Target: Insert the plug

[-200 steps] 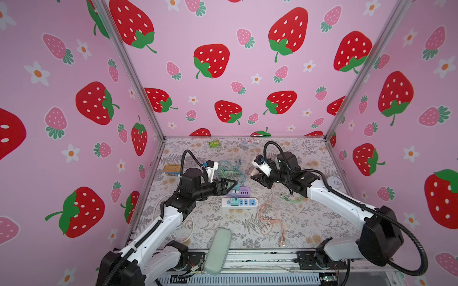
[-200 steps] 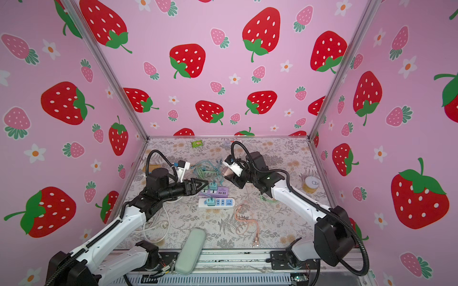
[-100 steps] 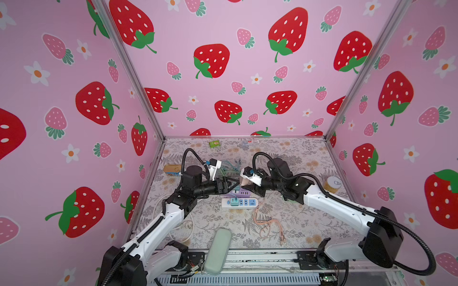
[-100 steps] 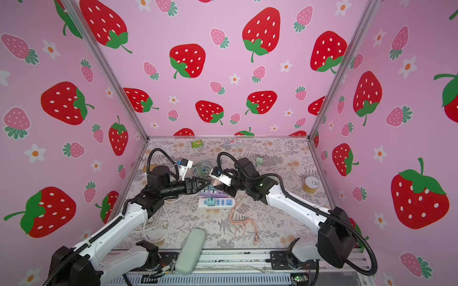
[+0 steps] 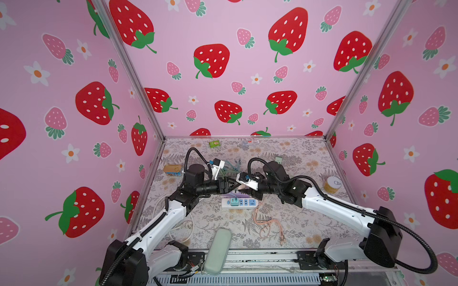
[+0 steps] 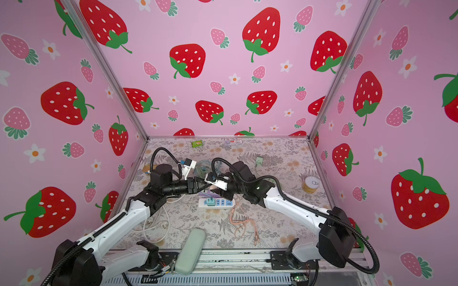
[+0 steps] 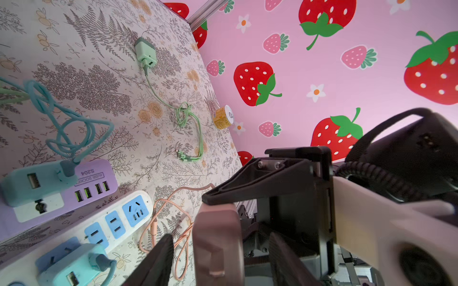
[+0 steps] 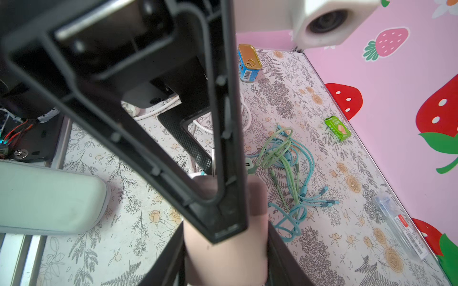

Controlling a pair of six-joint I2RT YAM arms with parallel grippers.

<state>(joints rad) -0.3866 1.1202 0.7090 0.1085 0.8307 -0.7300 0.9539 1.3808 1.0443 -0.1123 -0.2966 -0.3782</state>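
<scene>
The plug (image 7: 218,242), a pale pink block, is in the air above the white power strip (image 5: 250,203) with blue sockets. My right gripper (image 8: 225,232) is shut on it, a finger pressed to each side of the plug (image 8: 223,257). My left gripper (image 7: 220,237) faces it from the left and straddles the plug's free end, with a gap showing at each finger, so it is open. In both top views the two grippers meet tip to tip, left gripper (image 5: 231,184) against right gripper (image 5: 244,189), over the strip (image 6: 226,203).
A teal adapter (image 5: 233,201) sits in the strip, and a purple USB socket block (image 7: 94,178) lies behind it. A pink cable (image 5: 266,224) and a grey-green case (image 5: 218,250) lie in front. Tangled teal and green cables (image 8: 287,163), a can (image 5: 172,170) and a yellow roll (image 5: 333,184) lie around.
My right gripper carried the plug leftward to the left gripper. The left jaws have narrowed around the plug's end.
</scene>
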